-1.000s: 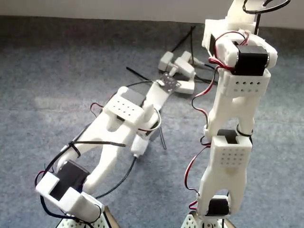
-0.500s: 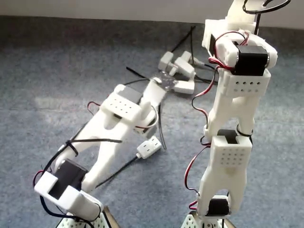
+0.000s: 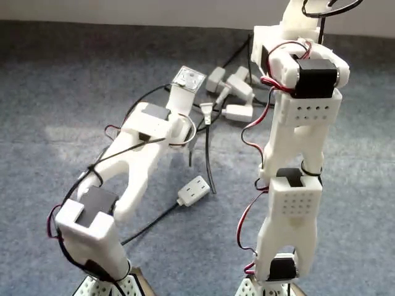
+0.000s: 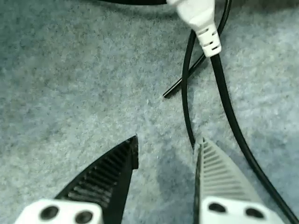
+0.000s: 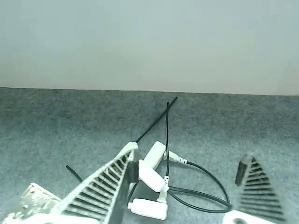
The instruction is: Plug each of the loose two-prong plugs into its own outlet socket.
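A white two-prong plug (image 3: 207, 113) lies on the grey carpet with its black cable running toward the near side. In the left wrist view this plug (image 4: 198, 18) sits a short way beyond my left gripper (image 4: 168, 142), which is open over bare carpet and holds nothing. A white outlet socket block (image 3: 193, 190) rests on the carpet between the two arms. Several more white plug and socket pieces (image 3: 237, 92) lie bunched at the far side. My right gripper (image 5: 189, 156) is held high, wide open, with that bunch (image 5: 150, 175) far below it.
Black cables (image 4: 224, 102) cross the carpet beside the left fingers (image 4: 212, 168), and a thin loose cable end (image 4: 166, 95) lies near them. The right arm (image 3: 296, 185) stands upright at the right. A pale wall (image 5: 149, 42) borders the carpet's far edge.
The left arm has moved forward, low over the carpet. This uncovered the socket block and left the plug lying free. The right arm turned slightly.
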Motion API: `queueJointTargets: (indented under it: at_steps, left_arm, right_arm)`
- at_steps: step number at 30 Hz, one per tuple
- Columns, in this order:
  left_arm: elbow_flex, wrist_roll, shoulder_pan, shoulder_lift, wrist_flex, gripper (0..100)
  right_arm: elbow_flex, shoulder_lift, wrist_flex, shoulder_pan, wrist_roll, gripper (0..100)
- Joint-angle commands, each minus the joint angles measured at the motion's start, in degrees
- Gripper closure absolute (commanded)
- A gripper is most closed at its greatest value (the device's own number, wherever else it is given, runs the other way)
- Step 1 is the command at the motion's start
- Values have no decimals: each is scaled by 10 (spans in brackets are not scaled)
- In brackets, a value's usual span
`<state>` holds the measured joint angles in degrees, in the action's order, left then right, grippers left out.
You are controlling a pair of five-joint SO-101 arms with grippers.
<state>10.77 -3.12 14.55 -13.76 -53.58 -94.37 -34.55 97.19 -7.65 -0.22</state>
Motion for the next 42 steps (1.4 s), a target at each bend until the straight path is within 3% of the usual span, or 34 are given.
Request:
queueJointTargets:
  at_steps: [1, 7, 14, 20, 23, 29, 42]
  left_arm:
    - [-146, 15, 6, -95, 5, 804]
    - [-271, 98, 22, -116, -43, 804]
    - [-291, 181, 68, -121, -27, 804]
    - [-291, 374, 54, -132, -27, 804]
    - [-297, 432, 48, -155, -25, 804]
    - [-331, 469, 51, -196, -26, 804]
    - [-459, 463, 47, -298, -15, 804]
  right_arm:
    - [-69, 29, -16, -7, -1, 671]
    - [-69, 29, -22, -11, -1, 671]
    - [-69, 29, -24, -13, -1, 671]
    - [-69, 29, -24, -13, -1, 671]
    - [-69, 29, -24, -13, -1, 671]
    - [-69, 29, -24, -13, -1, 671]
    - [-68, 28, -24, -11, -1, 671]
